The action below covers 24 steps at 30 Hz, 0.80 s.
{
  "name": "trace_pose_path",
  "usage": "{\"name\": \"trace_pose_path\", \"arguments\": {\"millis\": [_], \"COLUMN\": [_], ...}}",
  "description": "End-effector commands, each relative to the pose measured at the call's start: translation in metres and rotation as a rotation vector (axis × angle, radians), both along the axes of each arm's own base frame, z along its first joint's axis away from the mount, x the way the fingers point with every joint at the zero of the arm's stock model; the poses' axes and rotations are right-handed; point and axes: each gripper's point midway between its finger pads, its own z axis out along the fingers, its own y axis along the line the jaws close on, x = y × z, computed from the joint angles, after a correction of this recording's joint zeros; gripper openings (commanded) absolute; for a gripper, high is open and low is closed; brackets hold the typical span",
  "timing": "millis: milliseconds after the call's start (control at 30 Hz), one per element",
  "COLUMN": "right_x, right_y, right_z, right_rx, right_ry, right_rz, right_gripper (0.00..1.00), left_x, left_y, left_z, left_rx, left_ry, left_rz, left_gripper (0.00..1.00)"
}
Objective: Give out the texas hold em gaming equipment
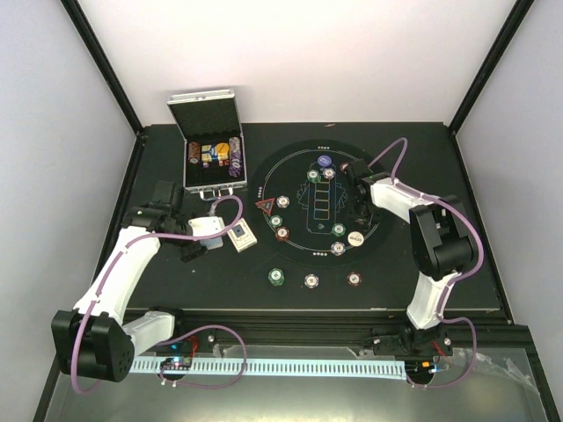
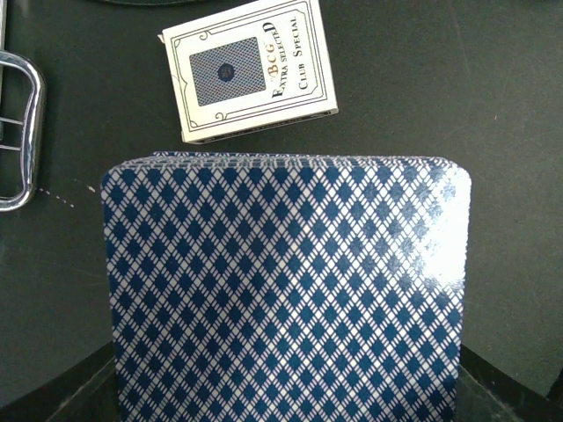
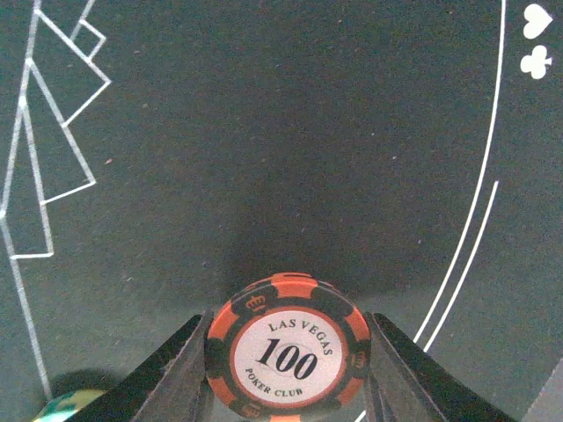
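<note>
My left gripper (image 1: 201, 236) is shut on a deck of playing cards (image 2: 286, 290) with blue diamond-patterned backs. The deck fills the lower left wrist view and hides most of the fingers (image 2: 62, 406). The white card box (image 2: 251, 70) lies on the table just beyond it. My right gripper (image 1: 360, 214) is over the right side of the round mat (image 1: 295, 189), shut on an orange-and-black "100" poker chip (image 3: 286, 352) held flat between the fingers (image 3: 171, 378), above the mat. Several chips, a red triangle token (image 1: 265, 207) and a white button (image 1: 356, 237) lie on the mat.
The open silver case (image 1: 209, 141) stands at the back left with chips inside; its metal handle (image 2: 18, 132) shows left of the deck. A green (image 1: 278, 277), a white (image 1: 311, 281) and a brown-red chip (image 1: 354, 279) lie in a row in front of the mat.
</note>
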Motion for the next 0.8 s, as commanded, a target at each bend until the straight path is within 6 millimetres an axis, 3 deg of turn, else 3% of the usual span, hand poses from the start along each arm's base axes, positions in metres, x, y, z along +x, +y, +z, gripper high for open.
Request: {"name": "trace_pose_path", "arguments": {"millis": [0,233,767], "right_x": [0.015,0.011,-0.008], "right_y": [-0.006,-0.009,-0.020], "right_z": [-0.001,-0.017,-0.013], "right_rx": [0.006,0.000,-0.026], "right_ry": [-0.044,-0.018,-0.013], "right_rz": [-0.009,-0.021,-0.038], "right_gripper": [0.30,0.32,0.34], "left_x": [-0.006,-0.009,-0.010], "left_y": [-0.009,-0.013,-0.016], "left_z": [0.012,0.014,0.022], "left_rx": [-0.030,-0.042,-0.052], "left_ry": [-0.023,-0.021,-0.036], "left_rz": [-0.060,-0.082,-0.085], "left_gripper": [0.02,0.01,0.02]}}
